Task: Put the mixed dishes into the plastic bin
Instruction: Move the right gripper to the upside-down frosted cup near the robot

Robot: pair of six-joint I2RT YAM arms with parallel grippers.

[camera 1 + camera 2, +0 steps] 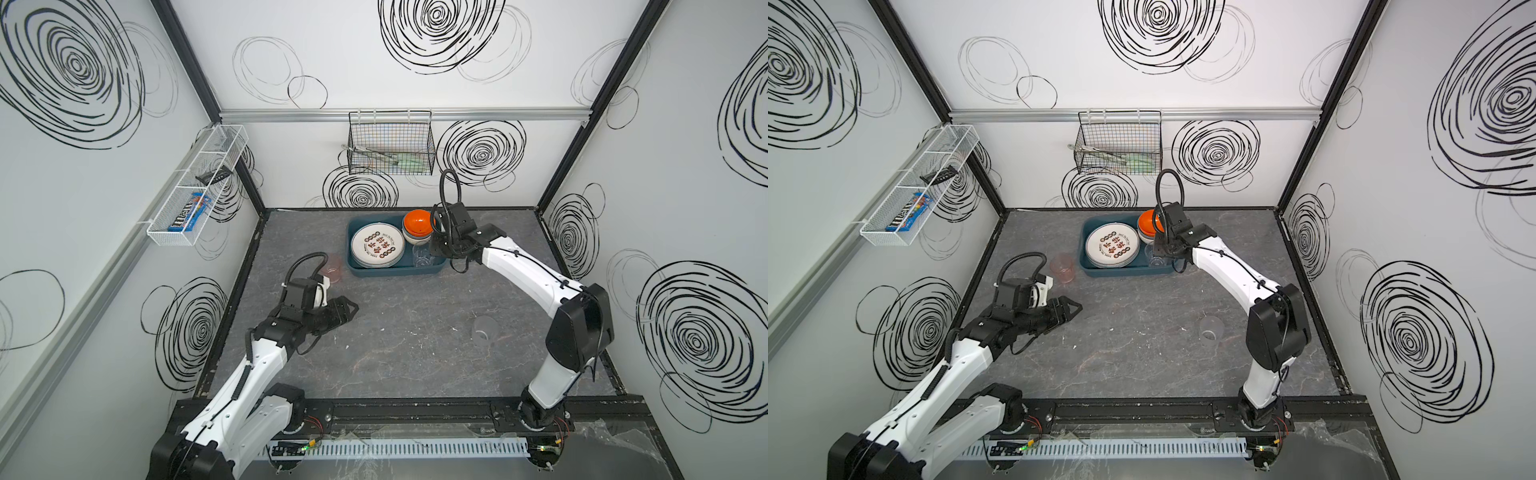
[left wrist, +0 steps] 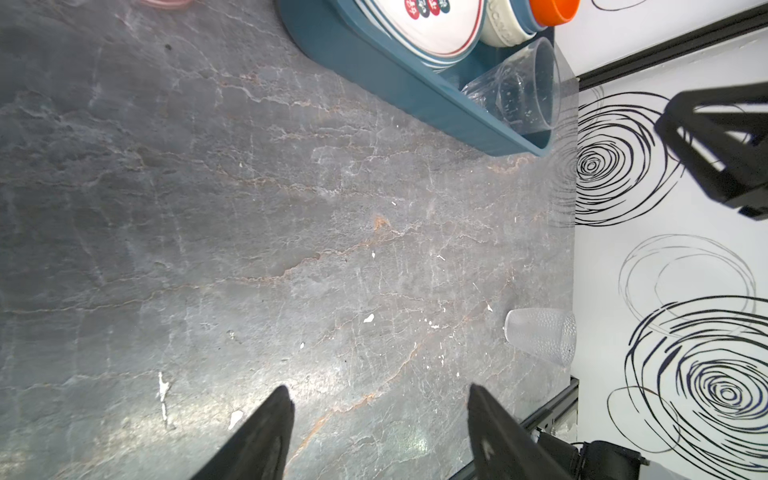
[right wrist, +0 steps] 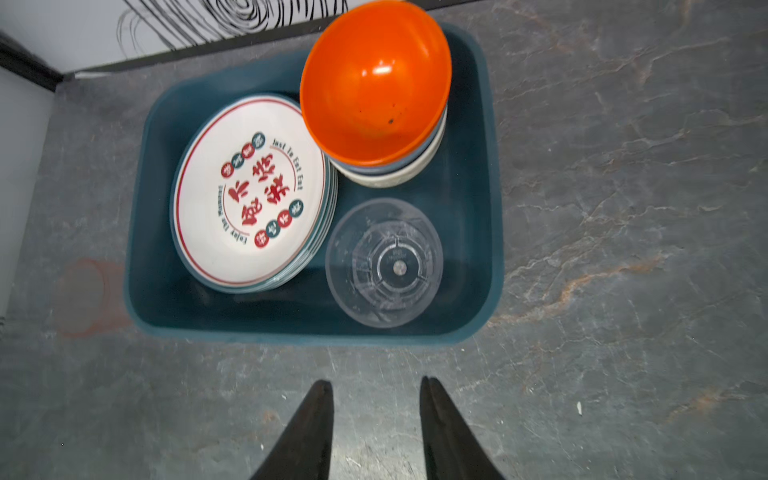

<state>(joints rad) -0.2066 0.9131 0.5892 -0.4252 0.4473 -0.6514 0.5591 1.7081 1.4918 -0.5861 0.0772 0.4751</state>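
Stacked plates [image 3: 249, 195], nested bowls [image 3: 374, 83] and a clear tumbler [image 3: 384, 262] crowded the plastic bin [image 3: 291, 332], leaving a bare strip along its right wall. Before the bin the surface [image 1: 395, 332] lay open, save a pink tumbler [image 1: 1064, 268] beside its left end and a second clear one off to the right.

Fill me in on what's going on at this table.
Two arms are loading dishes into the teal bin, which holds the plates, the nested bowls and a clear tumbler. The right pincer hangs open and empty by the bin; the left pincer is open and empty over the table. A pink tumbler beside the bin and a second clear tumbler are not yet in.
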